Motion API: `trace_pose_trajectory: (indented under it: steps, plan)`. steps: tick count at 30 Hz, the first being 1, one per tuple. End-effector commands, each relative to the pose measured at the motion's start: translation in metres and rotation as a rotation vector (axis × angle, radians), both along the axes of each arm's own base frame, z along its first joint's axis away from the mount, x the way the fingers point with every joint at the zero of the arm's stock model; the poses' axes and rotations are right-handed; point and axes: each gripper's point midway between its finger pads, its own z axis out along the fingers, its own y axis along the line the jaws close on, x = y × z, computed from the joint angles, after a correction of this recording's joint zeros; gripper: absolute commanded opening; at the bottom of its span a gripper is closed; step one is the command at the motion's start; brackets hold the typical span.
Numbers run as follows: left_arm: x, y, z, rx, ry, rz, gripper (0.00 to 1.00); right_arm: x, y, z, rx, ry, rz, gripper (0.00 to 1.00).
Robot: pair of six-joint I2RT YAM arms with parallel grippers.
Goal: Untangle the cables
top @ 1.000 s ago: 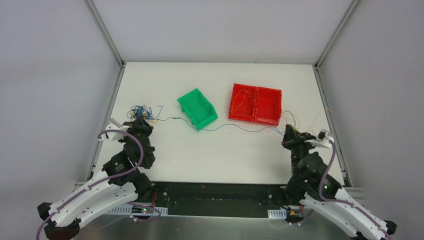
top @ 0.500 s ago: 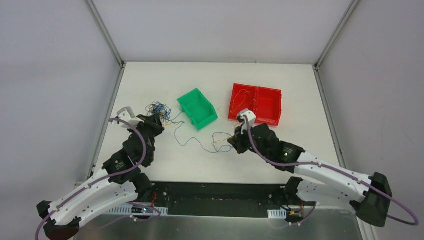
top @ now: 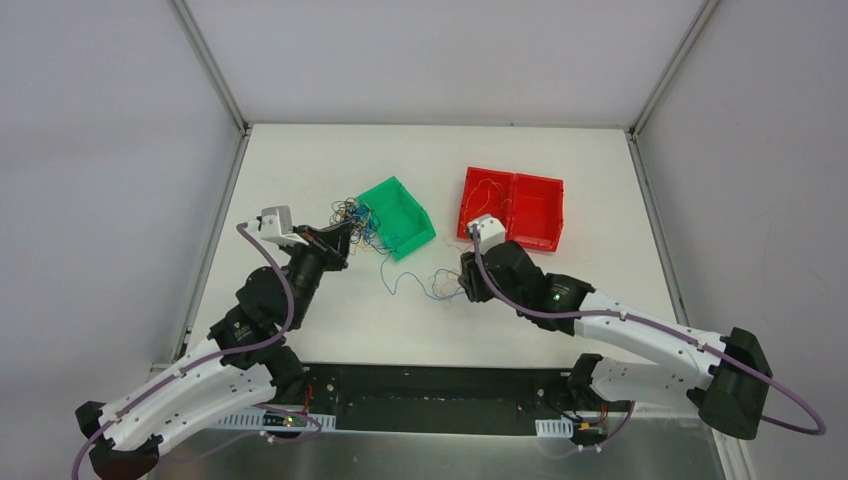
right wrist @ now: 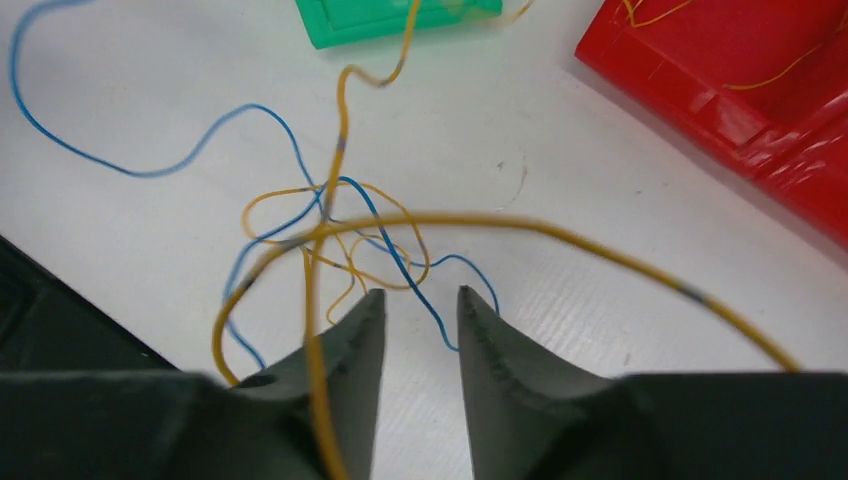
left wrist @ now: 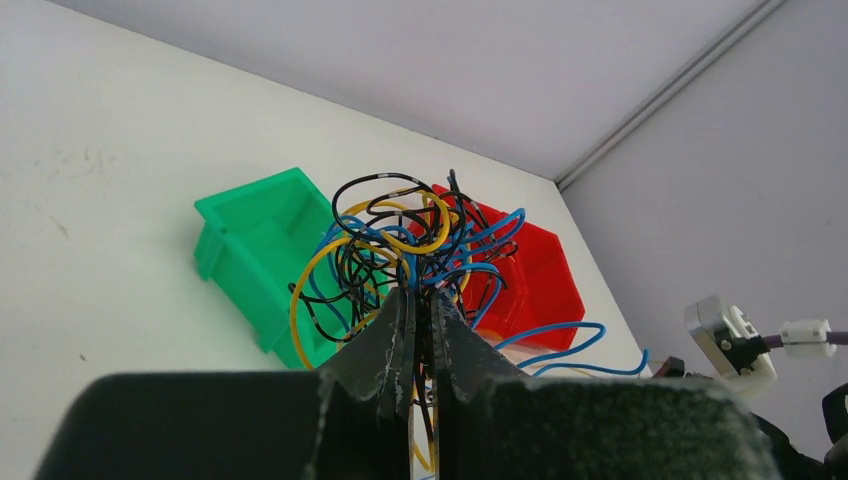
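Observation:
My left gripper (top: 345, 233) is shut on the knotted ball of orange-yellow, blue and black cables (top: 358, 214) and holds it off the table, by the green bin's near-left side. In the left wrist view the jaws (left wrist: 421, 298) pinch strands at the base of the ball (left wrist: 400, 235). My right gripper (top: 464, 284) is open over loose blue and orange strands (top: 436, 284) on the table. In the right wrist view its fingers (right wrist: 420, 296) stand apart above these strands (right wrist: 345, 235). An orange strand (right wrist: 600, 255) arches across in front and drapes over the left finger.
A green bin (top: 398, 217) stands tilted at centre, seen behind the ball in the left wrist view (left wrist: 250, 245). A red two-compartment bin (top: 535, 210) at the right holds a few orange wires. A blue strand runs from the ball across the table to the loose strands.
My left gripper has carried the ball rightward and up to the green bin. My right arm has swung from the right edge to the centre, and the once-taut strand now lies slack.

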Motion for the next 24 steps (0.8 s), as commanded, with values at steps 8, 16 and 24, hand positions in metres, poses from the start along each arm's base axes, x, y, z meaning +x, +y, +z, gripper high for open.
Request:
trace_pose_trajectory:
  steps: [8,16,24]
  plan:
    - [-0.001,-0.015,0.016,0.004,-0.057,-0.075,0.00,-0.013,0.015,0.026,0.109,-0.012,0.098,0.76]
    - [-0.001,-0.011,0.015,0.003,-0.059,-0.056,0.00,0.017,-0.019,0.025,0.060,-0.076,-0.146,0.80]
    - [0.004,0.019,0.007,-0.015,-0.011,0.102,0.00,0.028,-0.037,0.032,0.072,-0.107,-0.254,0.01]
